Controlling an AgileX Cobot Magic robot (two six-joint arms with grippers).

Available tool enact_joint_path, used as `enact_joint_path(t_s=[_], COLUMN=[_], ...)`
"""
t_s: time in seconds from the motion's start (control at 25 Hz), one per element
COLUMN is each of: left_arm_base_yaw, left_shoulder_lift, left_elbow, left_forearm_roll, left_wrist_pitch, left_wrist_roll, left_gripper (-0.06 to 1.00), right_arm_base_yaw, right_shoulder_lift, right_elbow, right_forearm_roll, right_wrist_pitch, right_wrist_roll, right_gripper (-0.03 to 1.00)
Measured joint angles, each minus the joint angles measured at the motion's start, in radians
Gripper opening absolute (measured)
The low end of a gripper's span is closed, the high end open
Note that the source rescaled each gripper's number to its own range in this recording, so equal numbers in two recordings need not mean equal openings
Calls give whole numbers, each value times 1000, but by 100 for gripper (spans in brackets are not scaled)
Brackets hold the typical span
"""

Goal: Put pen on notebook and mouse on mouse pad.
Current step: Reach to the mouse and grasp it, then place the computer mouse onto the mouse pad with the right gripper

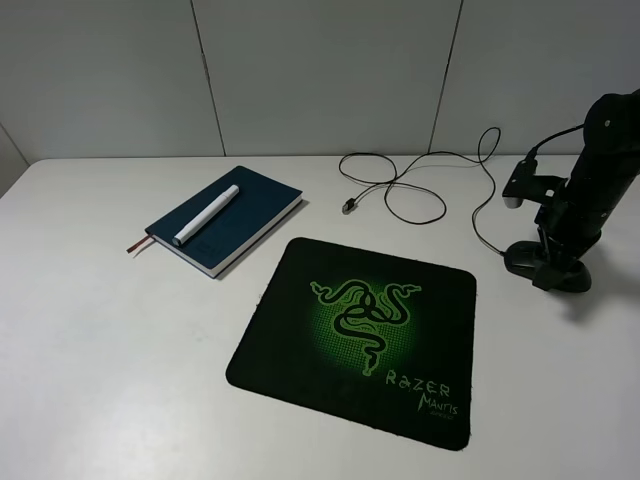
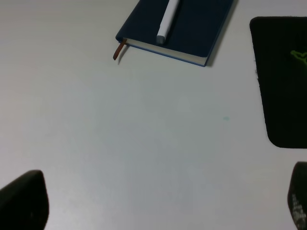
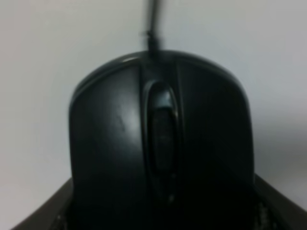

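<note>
Exterior high view
Table: a plain white tabletop [image 1: 100,350] carries everything.
Notebook: the dark teal-blue hardcover notebook [image 1: 250,215] lies flat at the back left, with its reddish-brown ribbon bookmark [image 1: 138,246] trailing from the near corner.
Pen: the short, thick white pen [image 1: 207,215] lies along the cover of the notebook, resting on it.
Mouse pad: the large black rectangular mouse pad [image 1: 300,340] with a green snake logo and green lettering lies in the middle, just beside the notebook and bare on top.
Mouse: the glossy black oval computer mouse [image 1: 520,258] sits on the table to the right of the mouse pad, apart from it.
Cable: its thin black cable [image 1: 420,185] loops across the back of the table and ends in a plug [image 1: 349,206] near the notebook.
Right gripper: the right gripper [image 1: 548,268] is down on the mouse, on the black arm [image 1: 595,170].

Left wrist view
Left gripper: the left gripper [image 2: 161,203] is spread wide and grasps nothing; its dark fingertips [image 2: 24,203] show at the two edges above bare table.
Beyond it: the notebook with the pen on it, and one edge of the mouse pad.

Right wrist view
Mouse: it fills the picture, scroll wheel [image 3: 163,139] in the middle, cable leading away.
Right gripper: its fingers [image 3: 43,218] are clenched on the sides of the mouse.
</note>
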Motion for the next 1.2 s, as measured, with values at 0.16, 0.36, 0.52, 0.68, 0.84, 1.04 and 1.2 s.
enact_joint_path(t_s=[0.16,0.36,0.52,0.68,0.84,1.04,1.2], left_arm_base_yaw=[0,0,0,0,0,0,0], left_shoulder_lift=[0,0,0,0,0,0,0], left_elbow=[0,0,0,0,0,0,0], left_forearm_roll=[0,0,0,0,0,0,0], left_wrist_pitch=[0,0,0,0,0,0,0], left_wrist_roll=[0,0,0,0,0,0,0], left_gripper=[100,100,100,100,100,100,100], right_arm_base_yaw=[0,0,0,16,74,195,299], right_shoulder_lift=[0,0,-13,-65,-115,-129,-129], right_elbow=[-1,-1,-1,-1,-1,-1,-1], right_forearm_roll=[0,0,0,-6,-10,-10,-10], right_wrist_pitch=[0,0,6,49,61,79,105], right_wrist_roll=[2,2,30,83,181,279,346], right_gripper=[4,4,4,4,4,4,4])
